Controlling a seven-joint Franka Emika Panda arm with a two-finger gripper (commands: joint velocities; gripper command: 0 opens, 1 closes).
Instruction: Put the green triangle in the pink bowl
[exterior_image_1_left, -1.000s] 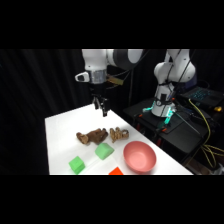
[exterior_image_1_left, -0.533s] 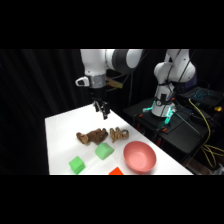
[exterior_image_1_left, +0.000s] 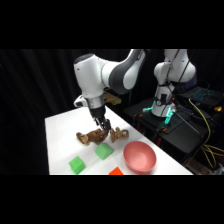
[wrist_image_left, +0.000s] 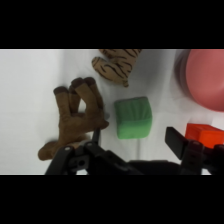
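Gripper (exterior_image_1_left: 105, 134) low over the table (exterior_image_1_left: 62, 140), fingers spread wide, holding nothing. In the wrist view, green triangle (wrist_image_left: 133, 118) lies between the two fingers, a little ahead of the tips, not touched. Brown plush toy (wrist_image_left: 76, 117) just beside the left finger. Striped plush toy (wrist_image_left: 117, 64) farther ahead. Orange-red block (wrist_image_left: 205, 133) at the right finger. Pink bowl (wrist_image_left: 204, 77) beyond it. Bright green cube (exterior_image_1_left: 76, 164) well off to the side.

We see the green triangle (wrist_image_left: 133, 118) lying between a brown plush toy (wrist_image_left: 75, 117) and the pink bowl (wrist_image_left: 207, 77), with an orange-red block (wrist_image_left: 206, 133) close by.
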